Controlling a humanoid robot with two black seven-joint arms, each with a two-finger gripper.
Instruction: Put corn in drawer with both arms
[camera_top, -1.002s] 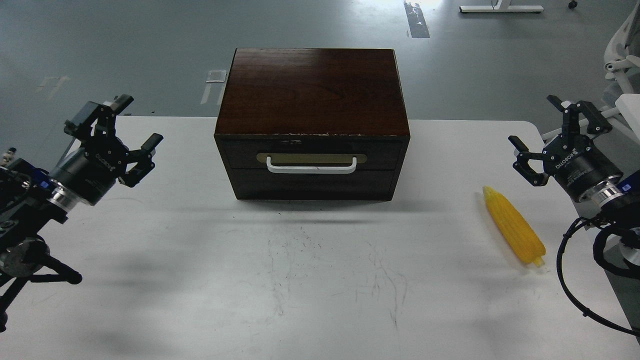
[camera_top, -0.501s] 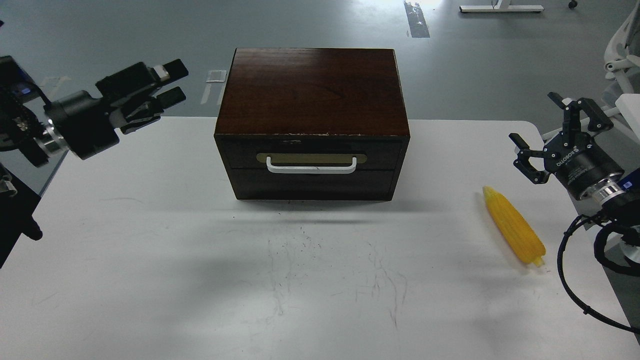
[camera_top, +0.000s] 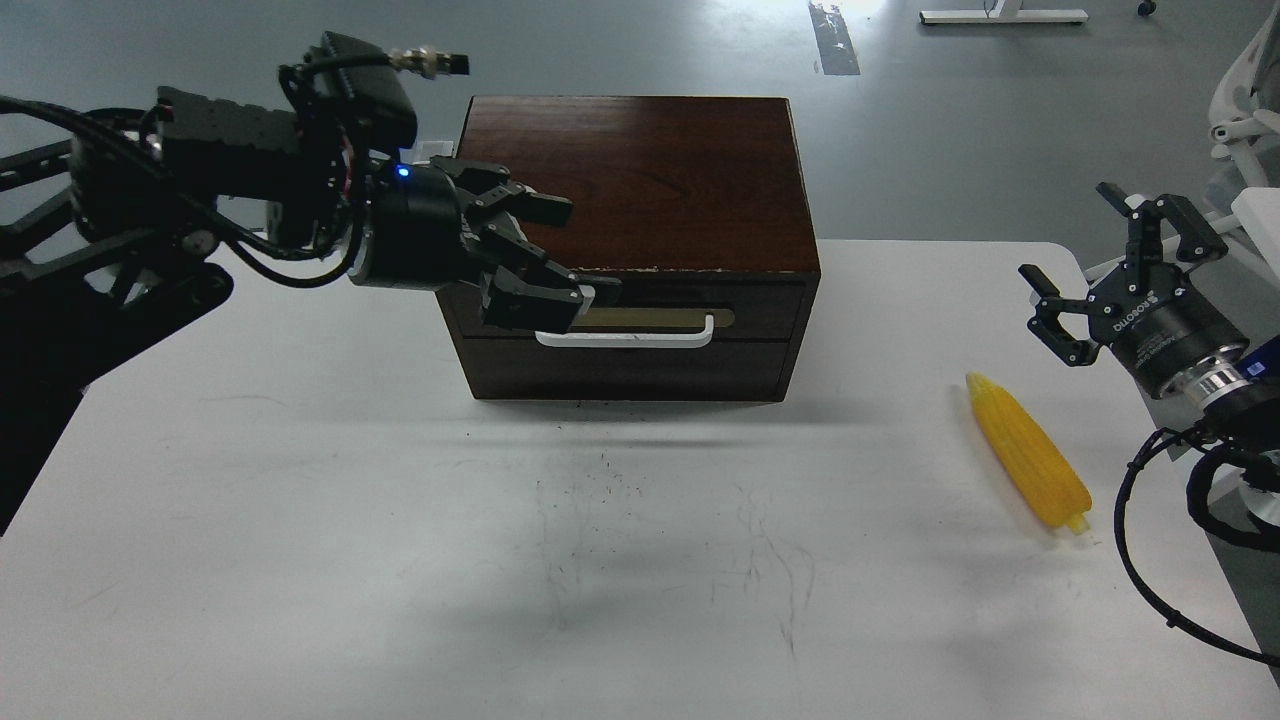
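The drawer (camera_top: 700, 300) is shut in the dark brown box cabinet (camera_top: 640, 170) at the table's back middle, its white bar handle (camera_top: 640, 338) facing me. My left gripper (camera_top: 565, 255) is open, fingers spread, in front of the cabinet's upper left corner and just above the handle's left end, covering it partly. The yellow corn (camera_top: 1028, 452) lies on the table at the right, point toward the back. My right gripper (camera_top: 1085, 240) is open and empty, above and behind the corn near the table's right edge.
The white table (camera_top: 600, 560) carries faint scuff marks in the middle. A white chair (camera_top: 1245, 90) stands beyond the right edge. The right arm's cable (camera_top: 1130, 540) loops by the table's right edge, next to the corn's thick end.
My left arm has swung from the table's left side up and rightward to the cabinet's front left corner by the handle. The right gripper, corn and drawer have stayed put.
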